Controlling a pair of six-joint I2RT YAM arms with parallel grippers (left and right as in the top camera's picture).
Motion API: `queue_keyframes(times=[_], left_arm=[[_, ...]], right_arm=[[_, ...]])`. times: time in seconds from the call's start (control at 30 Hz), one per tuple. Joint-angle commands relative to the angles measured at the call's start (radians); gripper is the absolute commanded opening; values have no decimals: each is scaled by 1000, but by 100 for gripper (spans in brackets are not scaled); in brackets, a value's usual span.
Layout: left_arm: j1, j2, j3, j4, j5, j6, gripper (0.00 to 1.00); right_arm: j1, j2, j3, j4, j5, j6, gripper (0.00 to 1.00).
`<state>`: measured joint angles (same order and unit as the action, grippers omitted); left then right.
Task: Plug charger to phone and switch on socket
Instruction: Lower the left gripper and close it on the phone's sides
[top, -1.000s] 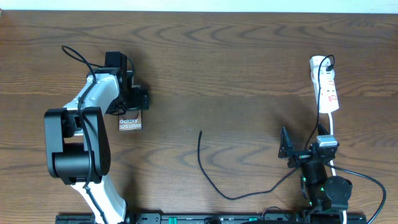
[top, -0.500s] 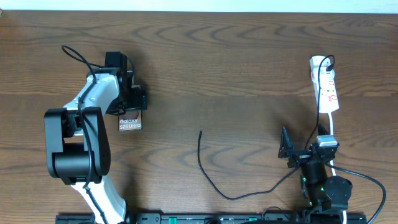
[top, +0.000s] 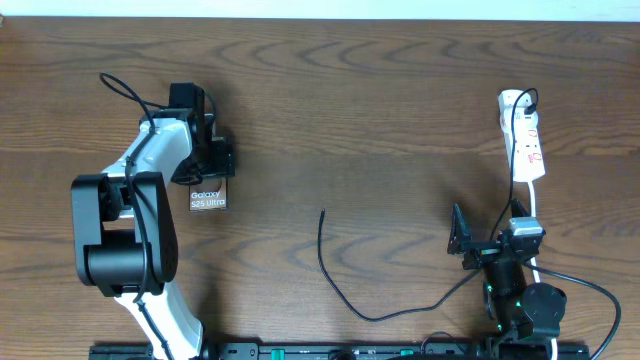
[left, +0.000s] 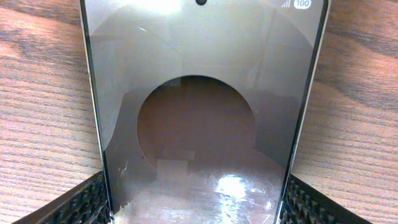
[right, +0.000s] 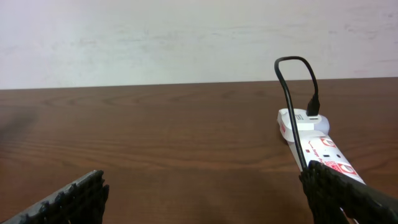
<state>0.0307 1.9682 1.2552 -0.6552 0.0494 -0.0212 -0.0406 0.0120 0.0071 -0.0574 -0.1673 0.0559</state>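
The phone (top: 209, 195) lies flat at the table's left, its "Galaxy S25 Ultra" lettering facing up. My left gripper (top: 211, 166) reaches over its far end. In the left wrist view the phone (left: 199, 93) fills the space between the fingers (left: 87, 202), both pads against its long edges; the left gripper (left: 196, 190) is still closing on it. The charger (top: 340, 285) curves across the middle of the table, its free end at mid-table. The socket (top: 526, 140) lies at the right with the charger's other end plugged in. My right gripper (top: 489, 222) stands open just before the socket (right: 317, 140).
The socket's white cord (top: 534, 205) runs down beside the right arm's base. A thick black robot cable (top: 590, 290) loops at the lower right. A pale wall (right: 186, 37) stands behind the table's far edge.
The left gripper's fingers have drawn in onto the phone's sides. Neither arm, the charger nor the socket has moved.
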Motion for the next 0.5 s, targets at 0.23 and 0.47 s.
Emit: queue_keyframes(times=[0.23,0.47], left_arm=[[-2,24,-4,-9,-9,14,76],[-2,24,-4,-9,-9,14,74]], right_arm=[[10,-5,-2,-4,4,-12,99],[10,-5,-2,-4,4,-12,99]])
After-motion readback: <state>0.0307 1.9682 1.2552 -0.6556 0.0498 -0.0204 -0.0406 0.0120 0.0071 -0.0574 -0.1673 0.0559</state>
